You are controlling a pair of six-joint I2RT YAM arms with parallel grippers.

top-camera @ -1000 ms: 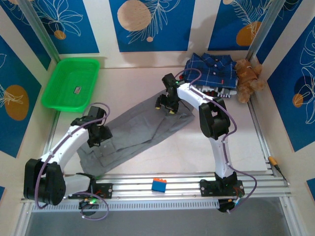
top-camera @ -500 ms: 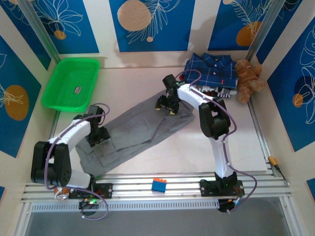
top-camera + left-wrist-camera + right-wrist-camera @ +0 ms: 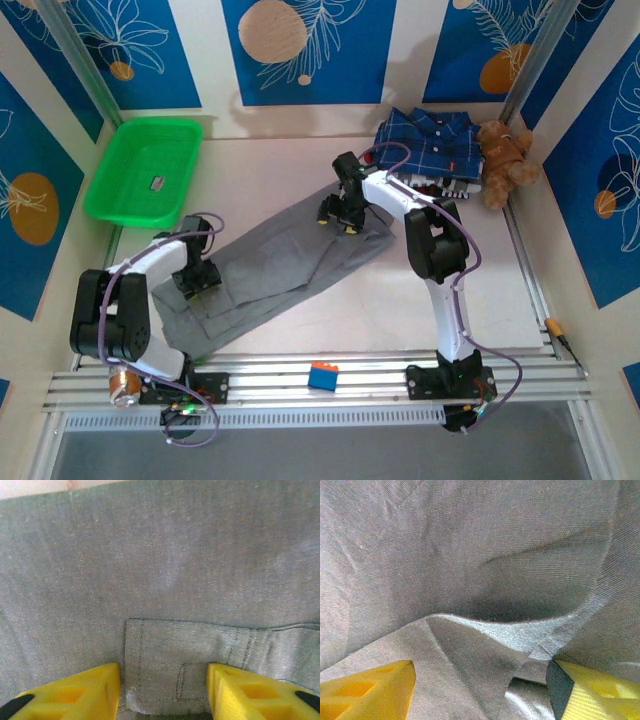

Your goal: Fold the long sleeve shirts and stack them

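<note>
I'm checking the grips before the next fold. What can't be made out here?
- Left wrist view: the grey shirt cuff runs off the bottom edge between the left gripper fingers.
- Right wrist view: a raised fold shadows and hides the cloth beneath, ahead of the right gripper.
- Top view: the item in the green tray is too small to identify; the plaid shirt covers the pile beneath.

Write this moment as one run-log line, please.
left gripper: open, astride cuff of grey shirt | right gripper: open over grey shirt fold | plaid shirt: back right, by teddy bear
</note>
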